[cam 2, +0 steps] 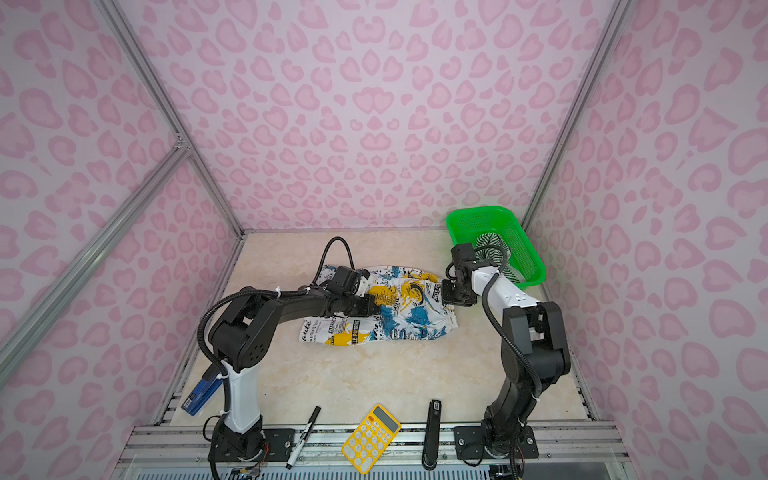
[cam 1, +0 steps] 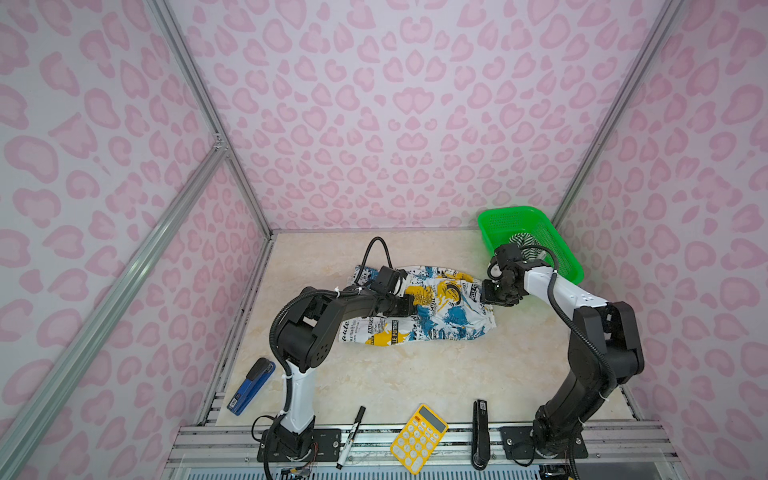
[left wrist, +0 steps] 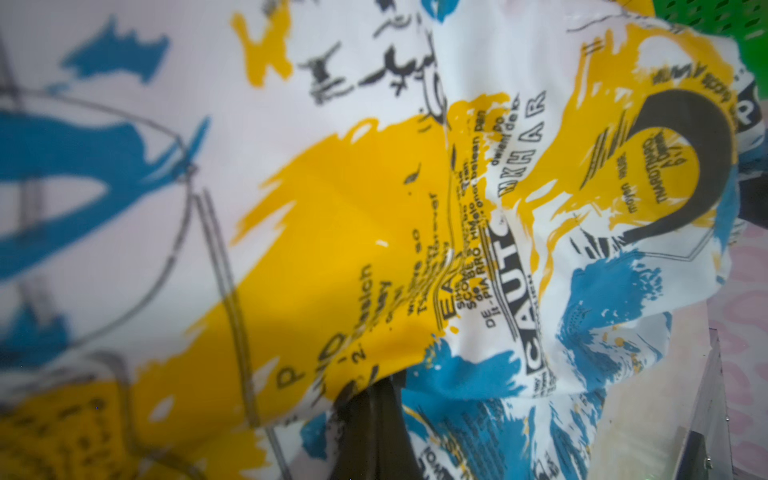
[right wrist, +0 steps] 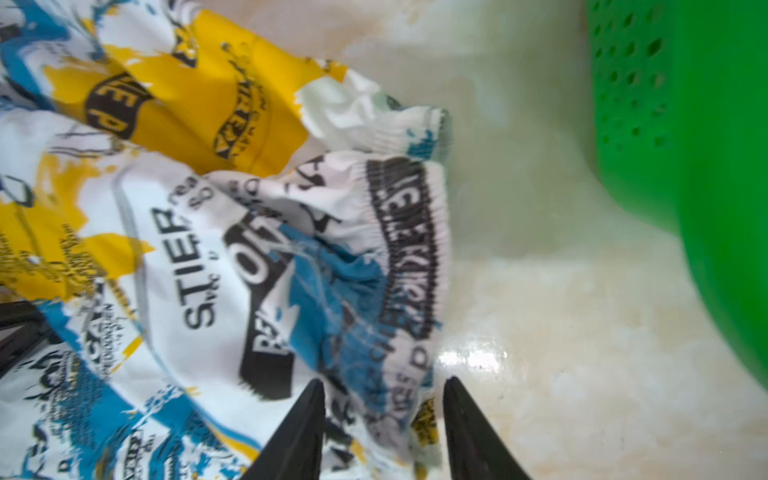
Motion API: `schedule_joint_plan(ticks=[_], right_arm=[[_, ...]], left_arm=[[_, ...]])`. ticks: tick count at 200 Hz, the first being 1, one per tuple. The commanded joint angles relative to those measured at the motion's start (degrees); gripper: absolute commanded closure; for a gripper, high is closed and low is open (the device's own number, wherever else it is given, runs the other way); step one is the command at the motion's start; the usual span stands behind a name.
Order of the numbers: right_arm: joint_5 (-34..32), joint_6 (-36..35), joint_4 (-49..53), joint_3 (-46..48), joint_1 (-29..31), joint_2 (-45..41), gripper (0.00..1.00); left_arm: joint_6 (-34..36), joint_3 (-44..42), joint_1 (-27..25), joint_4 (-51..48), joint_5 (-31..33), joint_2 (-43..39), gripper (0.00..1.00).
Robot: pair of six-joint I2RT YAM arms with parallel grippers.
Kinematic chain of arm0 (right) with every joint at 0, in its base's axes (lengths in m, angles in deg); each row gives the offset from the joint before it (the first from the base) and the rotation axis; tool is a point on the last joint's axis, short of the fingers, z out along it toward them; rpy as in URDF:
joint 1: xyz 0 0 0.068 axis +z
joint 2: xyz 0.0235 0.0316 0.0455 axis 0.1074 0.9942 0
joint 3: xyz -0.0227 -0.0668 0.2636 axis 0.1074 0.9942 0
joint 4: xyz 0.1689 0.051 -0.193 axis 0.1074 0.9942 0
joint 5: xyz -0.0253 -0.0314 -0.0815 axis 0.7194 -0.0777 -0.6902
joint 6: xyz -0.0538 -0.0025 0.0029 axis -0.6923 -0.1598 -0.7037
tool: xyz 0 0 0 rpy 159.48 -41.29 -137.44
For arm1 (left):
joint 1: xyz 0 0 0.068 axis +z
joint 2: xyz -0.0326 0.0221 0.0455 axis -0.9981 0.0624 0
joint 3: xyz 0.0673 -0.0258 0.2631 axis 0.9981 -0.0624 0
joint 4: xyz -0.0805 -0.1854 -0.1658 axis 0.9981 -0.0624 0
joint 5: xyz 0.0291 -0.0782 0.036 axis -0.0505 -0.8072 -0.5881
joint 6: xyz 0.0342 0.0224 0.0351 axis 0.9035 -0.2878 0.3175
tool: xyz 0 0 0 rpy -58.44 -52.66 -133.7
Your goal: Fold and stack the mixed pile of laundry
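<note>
At table centre: printed garment (cam 1: 440, 320) lies spread but creased, partly doubled along its near edge; no tidy fold yet.
Back right corner: striped garment (cam 1: 521, 240) sits bunched inside the green basket (cam 1: 509, 212), not yet folded.
Left gripper (cam 1: 409, 306): clenched, apparently pinching the printed garment mid-panel.
Right gripper (right wrist: 382, 415): jaws parted, the garment's hem lying between them, not pinched.
Progress: early, by my judgement; both folds and the stacking remain.
Legible print: "STIER" (right wrist: 187, 266) in the right wrist view; "LE POUTINE" (cam 1: 390, 332) in a top view; much other lettering too blurred or small.
</note>
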Motion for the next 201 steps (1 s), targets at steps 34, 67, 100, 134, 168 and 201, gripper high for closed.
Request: schedule_joint_plan(ticks=[34, 67, 100, 134, 168, 201], right_arm=[[4.0, -2.9, -8.3, 4.6, 0.4, 3.6, 0.42], [9.9, -2.5, -13.8, 5.4, 0.4, 7.7, 0.39], [13.1, 0.0, -16.7, 5.4, 0.6, 10.4, 0.39], [14.0, 0.8, -16.7, 4.3, 1.4, 12.3, 0.47], [7.9, 0.3, -11.9, 0.6, 3.1, 15.0, 0.68], [3.0, 0.9, -8.0, -2.3, 4.5, 16.4, 0.94]], left_arm=[[6.1, -2.1, 1.7, -16.3, 8.6, -1.7, 0.97], [7.2, -0.2, 2.1, -17.9, 8.6, -1.4, 0.97], [7.4, 1.1, 2.1, -18.8, 8.2, -1.0, 0.97], [7.2, 1.9, 2.1, -19.0, 7.9, -0.3, 0.97], [7.0, 2.6, 2.1, -19.2, 8.0, 0.1, 0.97], [7.0, 2.6, 2.1, -19.6, 8.4, -0.3, 0.97]])
